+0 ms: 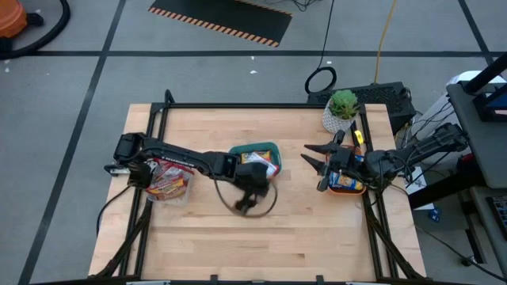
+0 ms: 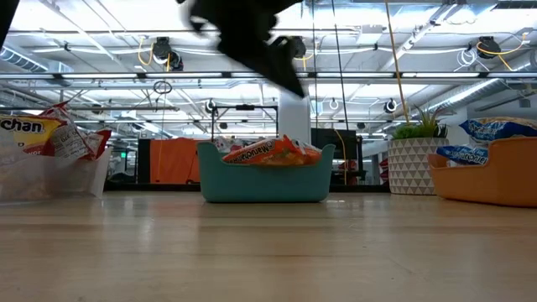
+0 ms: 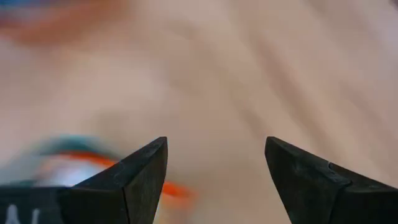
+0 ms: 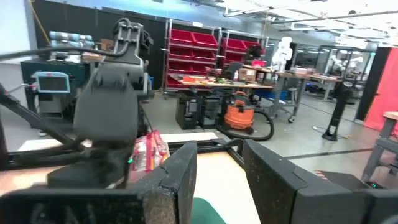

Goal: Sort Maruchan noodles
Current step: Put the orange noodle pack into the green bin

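Note:
Orange Maruchan noodle packets lie in a teal bin at mid-table; they also show in the low view. Red packets fill a clear container at the left. Blue packets rest in an orange tray at the right. My left gripper hangs open above the bare table just in front of the teal bin, with nothing between its fingers. My right gripper is raised beside the orange tray, pointing roughly level toward the table's left, open and empty.
A potted plant in a white patterned pot stands at the far right corner behind the orange tray. Bare wood spreads across the table's near half. A black metal frame runs along the table's edges.

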Action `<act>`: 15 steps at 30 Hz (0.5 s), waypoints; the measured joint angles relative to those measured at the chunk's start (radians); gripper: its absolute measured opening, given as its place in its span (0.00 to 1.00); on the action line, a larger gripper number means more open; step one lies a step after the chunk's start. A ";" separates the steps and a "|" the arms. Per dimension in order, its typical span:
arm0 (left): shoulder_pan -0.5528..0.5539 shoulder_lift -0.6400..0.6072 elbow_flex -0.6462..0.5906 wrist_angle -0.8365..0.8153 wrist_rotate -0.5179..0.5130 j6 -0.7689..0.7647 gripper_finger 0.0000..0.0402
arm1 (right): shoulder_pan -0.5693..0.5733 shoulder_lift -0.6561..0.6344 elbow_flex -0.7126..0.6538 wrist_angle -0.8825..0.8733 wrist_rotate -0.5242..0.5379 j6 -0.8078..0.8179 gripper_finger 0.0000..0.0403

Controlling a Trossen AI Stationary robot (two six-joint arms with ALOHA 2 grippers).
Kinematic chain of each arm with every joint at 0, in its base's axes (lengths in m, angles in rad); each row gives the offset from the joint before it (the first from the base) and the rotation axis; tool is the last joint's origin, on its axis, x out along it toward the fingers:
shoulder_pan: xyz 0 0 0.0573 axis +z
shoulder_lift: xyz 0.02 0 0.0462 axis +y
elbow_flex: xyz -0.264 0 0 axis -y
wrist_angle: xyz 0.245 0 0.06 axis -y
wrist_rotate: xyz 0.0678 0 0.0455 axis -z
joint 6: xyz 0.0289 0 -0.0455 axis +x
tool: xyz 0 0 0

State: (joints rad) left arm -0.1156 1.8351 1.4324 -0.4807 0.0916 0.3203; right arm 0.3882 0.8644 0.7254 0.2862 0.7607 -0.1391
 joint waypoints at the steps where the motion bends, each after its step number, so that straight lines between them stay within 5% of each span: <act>1: -0.004 0.002 -0.001 -0.060 0.073 0.037 0.69 | 0.000 0.000 0.000 0.000 -0.007 0.000 0.31; 8: -0.034 0.010 -0.051 -0.150 0.038 0.131 0.69 | 0.000 0.000 0.000 -0.006 -0.007 0.000 0.31; 15: 0.023 0.011 -0.134 -0.010 0.047 0.123 0.69 | 0.000 0.000 0.000 0.002 -0.006 0.000 0.31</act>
State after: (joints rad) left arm -0.0924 1.8458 1.2983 -0.4909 0.1384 0.4435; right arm 0.3882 0.8642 0.7254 0.2880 0.7551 -0.1390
